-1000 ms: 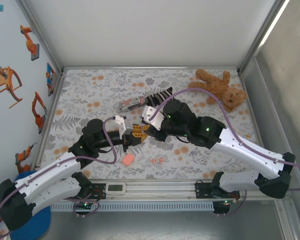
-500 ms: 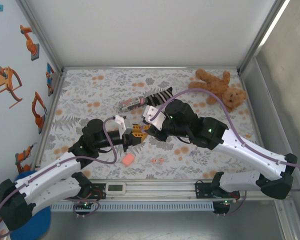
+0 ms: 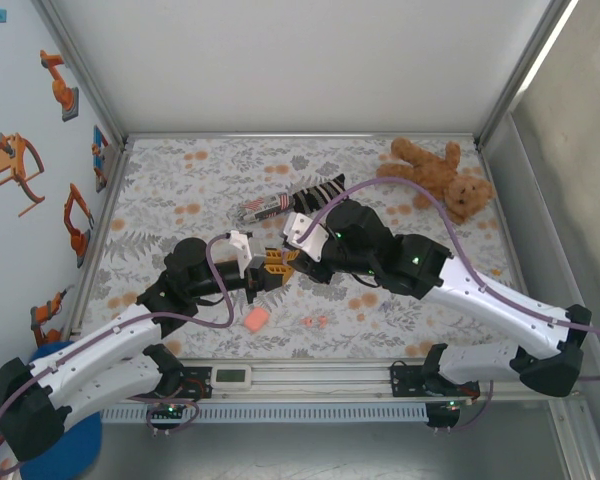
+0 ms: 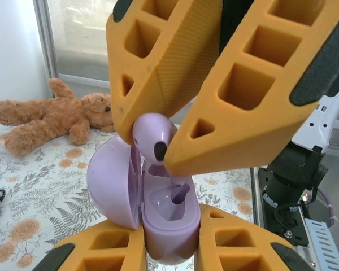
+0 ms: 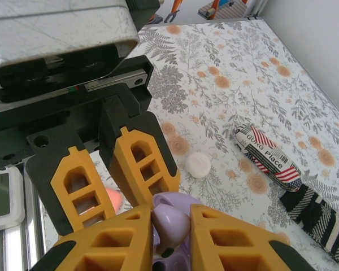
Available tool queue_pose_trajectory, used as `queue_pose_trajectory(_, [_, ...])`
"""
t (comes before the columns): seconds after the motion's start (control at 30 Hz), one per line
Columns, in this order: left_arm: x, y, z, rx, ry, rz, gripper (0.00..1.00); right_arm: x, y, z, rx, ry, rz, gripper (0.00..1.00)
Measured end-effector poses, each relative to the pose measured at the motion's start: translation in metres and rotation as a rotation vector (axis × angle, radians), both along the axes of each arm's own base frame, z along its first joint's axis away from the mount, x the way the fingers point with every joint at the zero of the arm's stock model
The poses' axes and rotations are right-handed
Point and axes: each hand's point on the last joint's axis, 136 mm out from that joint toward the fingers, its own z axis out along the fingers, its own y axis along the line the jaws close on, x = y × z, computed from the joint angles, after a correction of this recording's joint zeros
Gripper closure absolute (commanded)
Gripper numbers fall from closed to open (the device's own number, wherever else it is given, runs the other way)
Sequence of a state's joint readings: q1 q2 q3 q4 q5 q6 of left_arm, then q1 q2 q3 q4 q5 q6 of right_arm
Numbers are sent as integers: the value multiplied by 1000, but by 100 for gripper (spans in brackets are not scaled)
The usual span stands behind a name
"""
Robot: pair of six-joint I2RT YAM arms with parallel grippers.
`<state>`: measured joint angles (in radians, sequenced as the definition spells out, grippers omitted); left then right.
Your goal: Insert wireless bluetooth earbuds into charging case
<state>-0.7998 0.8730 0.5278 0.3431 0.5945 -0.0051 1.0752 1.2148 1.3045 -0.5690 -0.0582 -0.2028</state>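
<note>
Lilac plastic earbud [image 4: 153, 137] poised over its open charging case [image 4: 168, 212], held up mid-table, a little left of centre.

The right gripper [image 5: 170, 227] is pinched narrowly across the bud's rounded body with the stem pointing down at an empty well. The left gripper [image 4: 169, 248] clamps the case's base by its sides, with the lid [image 4: 110, 180] swung open to the left. The bud looks light, hard and glossy, so it may well slip or twist. Holding the bulb and leaving the stem free seems right. Two coral buds [image 3: 315, 322] lie on the mat near the front edge.
</note>
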Motion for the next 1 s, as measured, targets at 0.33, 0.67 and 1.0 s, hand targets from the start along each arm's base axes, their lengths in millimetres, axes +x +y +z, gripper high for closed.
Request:
queue_pose_trajectory(0.33, [1, 0, 0, 0, 3, 4, 100, 1, 1, -2, -1, 2, -1, 79])
queue_pose_trajectory(0.67, [1, 0, -4, 12, 26, 15, 100, 1, 2, -8, -6, 7, -1, 79])
queue_pose_trajectory(1.0, [3, 0, -4, 8, 38, 27, 100, 0, 1, -15, -16, 20, -5, 78])
